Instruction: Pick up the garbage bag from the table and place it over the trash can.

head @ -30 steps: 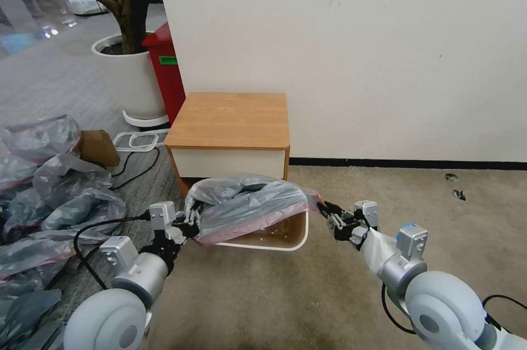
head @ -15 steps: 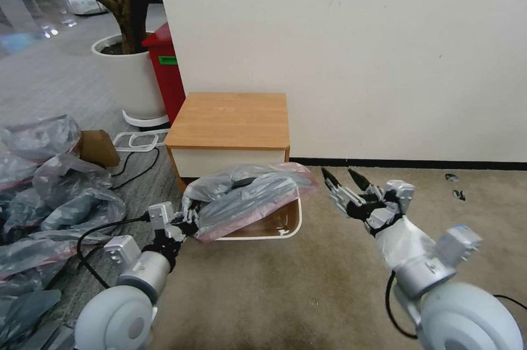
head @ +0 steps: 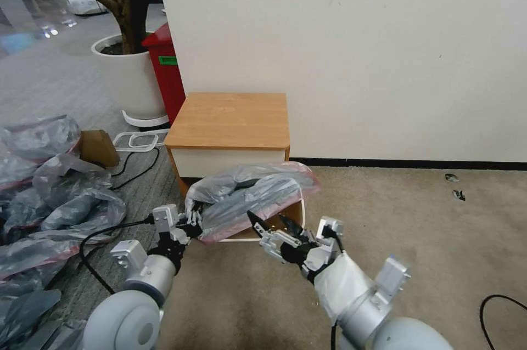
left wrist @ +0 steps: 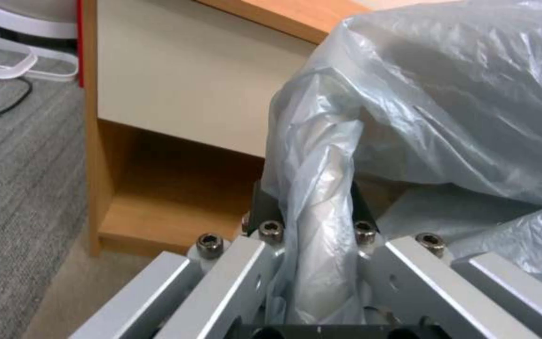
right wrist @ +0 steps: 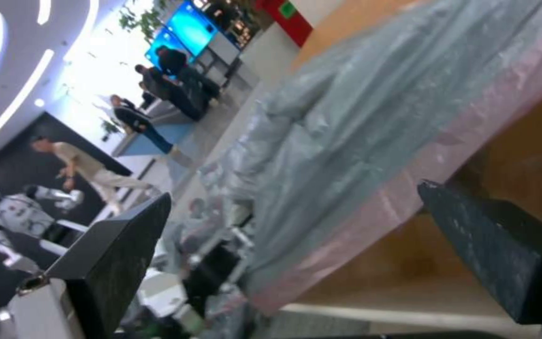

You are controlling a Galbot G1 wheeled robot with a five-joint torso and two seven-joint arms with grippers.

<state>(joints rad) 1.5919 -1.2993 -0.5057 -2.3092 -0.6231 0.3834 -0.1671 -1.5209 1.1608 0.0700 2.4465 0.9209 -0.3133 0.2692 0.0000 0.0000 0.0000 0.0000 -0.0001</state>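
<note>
The garbage bag (head: 252, 196), crinkly translucent grey with a pinkish rim, lies spread over the cream trash can (head: 236, 240) in front of the wooden table (head: 230, 119). My left gripper (head: 192, 224) is shut on the bag's left end; in the left wrist view the plastic (left wrist: 321, 212) is bunched between its fingers (left wrist: 265, 207). My right gripper (head: 272, 224) is open at the bag's near pink edge, holding nothing. In the right wrist view its two black fingers (right wrist: 120, 254) stand wide apart facing the bag (right wrist: 371, 117) and the can's rim (right wrist: 371, 315).
A heap of similar grey bags (head: 49, 191) covers the floor at the left. A red bin (head: 164, 70) and a white plant pot (head: 129, 75) stand behind the table, with a black cable (head: 132, 166) on the floor. Open carpet (head: 428, 229) lies to the right.
My right gripper let go of the bag's right end, opened, and swung round to the bag's near edge. The left gripper kept its hold; the bag's right side went slack.
</note>
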